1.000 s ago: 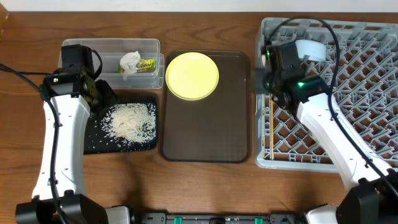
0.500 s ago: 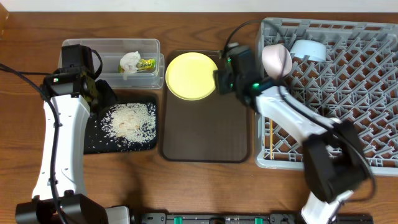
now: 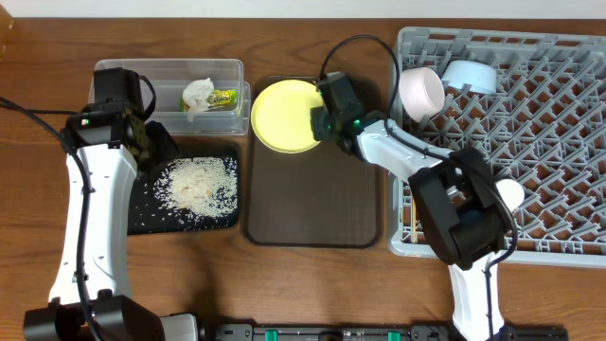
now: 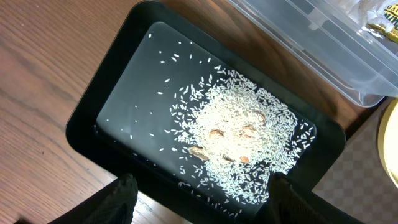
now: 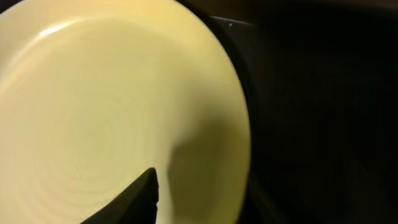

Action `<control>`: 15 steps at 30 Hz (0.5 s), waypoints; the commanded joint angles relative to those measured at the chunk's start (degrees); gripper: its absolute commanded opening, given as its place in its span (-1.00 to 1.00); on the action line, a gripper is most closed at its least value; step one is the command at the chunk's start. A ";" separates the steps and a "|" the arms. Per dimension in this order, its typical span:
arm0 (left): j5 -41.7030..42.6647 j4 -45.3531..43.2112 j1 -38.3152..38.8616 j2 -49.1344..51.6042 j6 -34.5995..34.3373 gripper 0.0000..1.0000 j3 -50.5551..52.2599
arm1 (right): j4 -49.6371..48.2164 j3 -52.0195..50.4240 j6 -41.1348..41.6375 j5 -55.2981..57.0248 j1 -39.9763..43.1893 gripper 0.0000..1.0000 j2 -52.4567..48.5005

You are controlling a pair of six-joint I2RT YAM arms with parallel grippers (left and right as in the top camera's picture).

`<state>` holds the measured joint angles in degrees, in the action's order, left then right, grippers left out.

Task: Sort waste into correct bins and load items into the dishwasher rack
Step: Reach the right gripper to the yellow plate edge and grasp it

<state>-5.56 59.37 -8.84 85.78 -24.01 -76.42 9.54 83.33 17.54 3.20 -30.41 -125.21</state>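
Plate (image 3: 284, 114) first: the round yellow one lies flat in the far left corner of the brown serving tray (image 3: 312, 204), bare and clean-looking, pale and glossy in the right wrist view. By my reckoning it is the one dish not yet loaded. The pinkish bowl (image 3: 421, 92) and blue bowl (image 3: 471, 76) already sit in the grey rack (image 3: 559, 152); the tissue (image 3: 197, 93) and wrapper (image 3: 223, 98) lie in the clear box (image 3: 142, 74), and the rice (image 3: 199, 183) is heaped in the black tray (image 3: 151, 220). My right gripper (image 3: 319, 121) is at the plate's right edge; I cannot tell whether it has bitten. My left gripper (image 4: 202, 183) hangs over the rice, fingers apart, empty.
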 commanded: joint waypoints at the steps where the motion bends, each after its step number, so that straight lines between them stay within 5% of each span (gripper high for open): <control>1: -0.90 0.15 -0.13 -0.07 -0.31 0.40 -0.31 | 1.16 1.31 1.18 3.87 -0.74 -0.20 -0.59; 9: -0.90 0.17 -0.13 -0.07 -0.31 0.41 -0.31 | 6.84 1.31 3.91 4.24 0.70 -0.81 -0.59; 15: -0.90 0.20 -0.13 -0.07 -0.31 0.40 -0.31 | 8.33 1.31 3.89 3.50 0.76 -0.98 -0.59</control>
<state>-5.56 59.40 -8.84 85.78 -24.01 -76.42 16.53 84.71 21.41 6.15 -30.20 -125.19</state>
